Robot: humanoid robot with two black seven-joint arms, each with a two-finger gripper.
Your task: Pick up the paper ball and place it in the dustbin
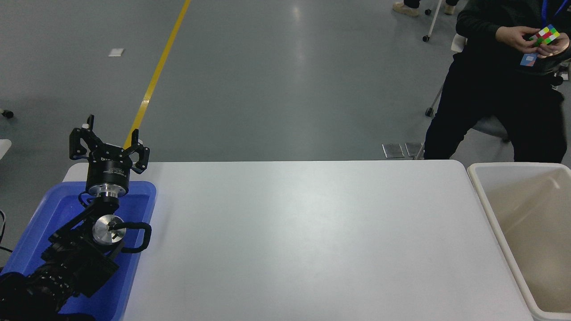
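The dustbin [488, 209], off-white at the rim and beige inside, stands against the table's right end and runs off the picture's right edge; the part of its inside that shows holds nothing. The paper ball is out of view. My right arm and its gripper are out of the picture too. My left gripper [108, 143] is parked at the lower left above the far end of a blue tray, its fingers spread open and holding nothing.
A shallow blue tray [142, 209] lies under my left arm at the table's left end. The white table [303, 240] spans the middle. A seated person [499, 89] at the upper right holds a coloured cube [546, 35] in both hands.
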